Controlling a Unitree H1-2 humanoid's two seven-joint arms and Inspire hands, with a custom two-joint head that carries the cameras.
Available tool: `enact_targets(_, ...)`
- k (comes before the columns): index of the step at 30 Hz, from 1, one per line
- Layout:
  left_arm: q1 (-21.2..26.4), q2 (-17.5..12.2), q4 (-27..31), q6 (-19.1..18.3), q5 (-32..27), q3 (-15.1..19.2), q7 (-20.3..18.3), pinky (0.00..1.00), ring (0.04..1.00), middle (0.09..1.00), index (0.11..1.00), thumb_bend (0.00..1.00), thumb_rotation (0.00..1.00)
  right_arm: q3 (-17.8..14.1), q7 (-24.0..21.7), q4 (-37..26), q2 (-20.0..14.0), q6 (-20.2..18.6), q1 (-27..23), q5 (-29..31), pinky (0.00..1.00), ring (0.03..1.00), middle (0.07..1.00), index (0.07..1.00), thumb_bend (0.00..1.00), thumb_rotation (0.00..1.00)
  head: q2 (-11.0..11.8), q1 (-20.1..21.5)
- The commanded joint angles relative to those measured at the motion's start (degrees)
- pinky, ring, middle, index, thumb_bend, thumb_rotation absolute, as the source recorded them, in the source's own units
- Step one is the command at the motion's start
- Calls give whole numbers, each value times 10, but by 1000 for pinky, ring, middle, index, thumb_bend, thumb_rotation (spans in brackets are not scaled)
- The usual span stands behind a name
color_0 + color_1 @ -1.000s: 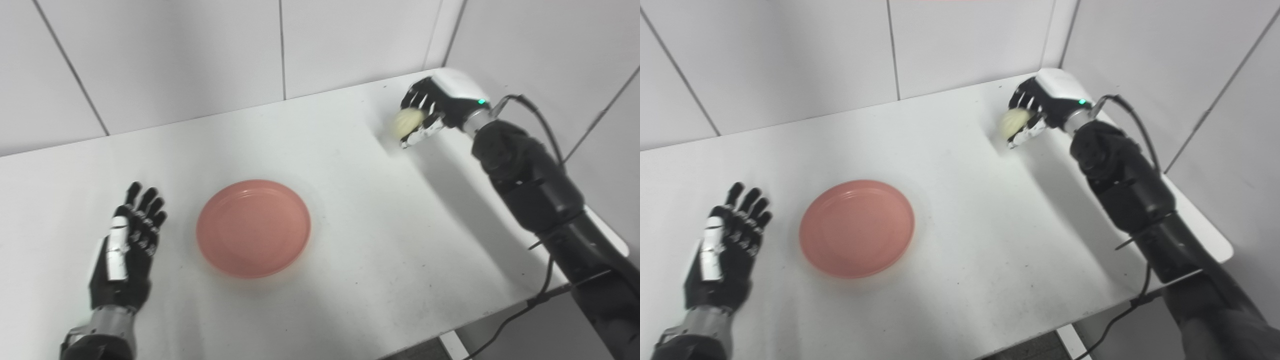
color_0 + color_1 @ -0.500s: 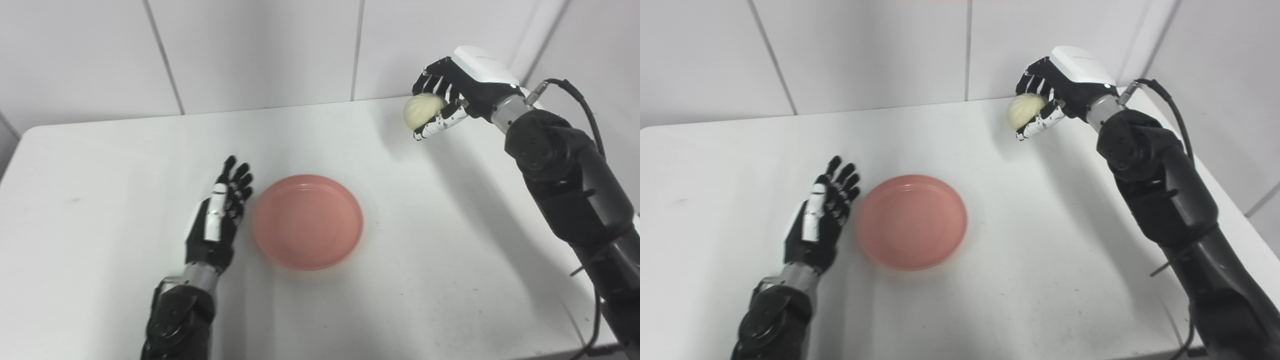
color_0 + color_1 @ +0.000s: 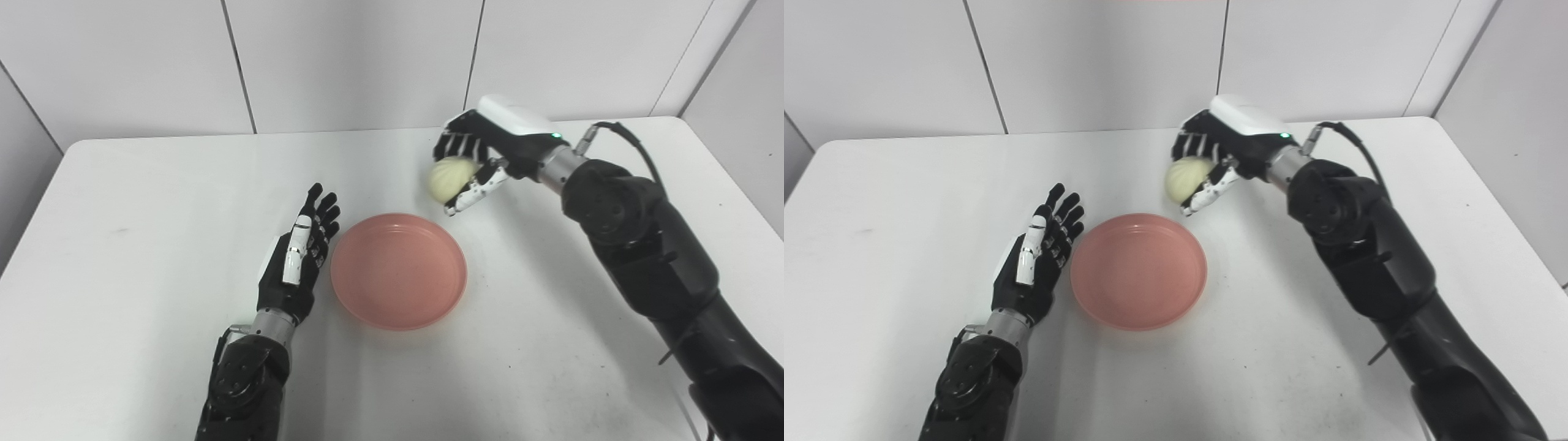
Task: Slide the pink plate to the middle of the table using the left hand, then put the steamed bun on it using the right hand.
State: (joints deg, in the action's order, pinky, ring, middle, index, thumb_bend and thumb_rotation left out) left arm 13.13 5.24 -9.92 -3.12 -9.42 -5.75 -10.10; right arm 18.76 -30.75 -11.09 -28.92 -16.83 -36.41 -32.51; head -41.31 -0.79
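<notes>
Carrying the steamed bun (image 3: 450,178) in the air, the right hand (image 3: 484,150) has its fingers wrapped over the top and thumb underneath, just beyond the far-right rim of the pink plate (image 3: 399,270), probably so it can drop straight in. Left hand (image 3: 297,263) rests edge-down and empty on the table (image 3: 153,202), fingers spread, just beside the plate's left rim, which suggests the slide is done. Plate sits empty, roughly mid-table.

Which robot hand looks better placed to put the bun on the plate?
The right robot hand: it already holds the steamed bun just past the pink plate. The left robot hand lies open and empty beside it.
</notes>
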Motion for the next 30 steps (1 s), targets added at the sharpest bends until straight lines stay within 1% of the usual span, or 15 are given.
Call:
enact_targets(1,-22,3,-29,-43,13,-4,14,981,974,970,990,361,1000,-1,-2,-26,7,10,-33,-6,384,444,499,486,503,116,-2,0)
enact_targets(5,-24,3,-23,-46,14,-4,13,979,975,969,987,360,1000,10,-21,-47,27,-11,-30,-20,392,459,516,487,504,117,-6,3)
enact_targets(10,-24,6,-15,-56,16,-2,15,981,979,971,987,358,1000,25,-35,-48,39,-10,-25,-47,382,458,530,489,506,120,-11,3)
enact_targets(13,-23,7,-14,-58,20,-4,18,977,980,974,987,363,1000,35,-47,-40,45,0,-23,-52,371,447,518,489,507,122,-15,-2)
enact_targets(17,-23,8,-14,-56,24,-6,19,974,977,972,982,373,1000,41,-45,-29,49,24,-14,-43,365,435,501,488,507,121,-18,-3)
enact_targets(21,-24,10,-10,-60,28,-6,20,976,981,973,984,374,1000,58,-42,-19,50,39,-8,-61,347,410,484,488,508,120,-20,-3)
enact_targets(26,-23,9,-8,-58,29,-7,17,982,982,975,984,377,1000,82,-53,-6,54,32,-7,-90,314,386,470,489,510,121,-23,-6)
enact_targets(29,-24,9,-7,-61,29,-8,16,987,984,978,987,382,1000,88,-55,5,57,34,-5,-100,339,414,490,489,510,122,-25,-8)
enact_targets(30,-23,9,-7,-61,28,-7,17,978,977,972,984,378,1000,89,-54,8,57,36,-5,-103,334,411,456,516,516,50,-25,-8)
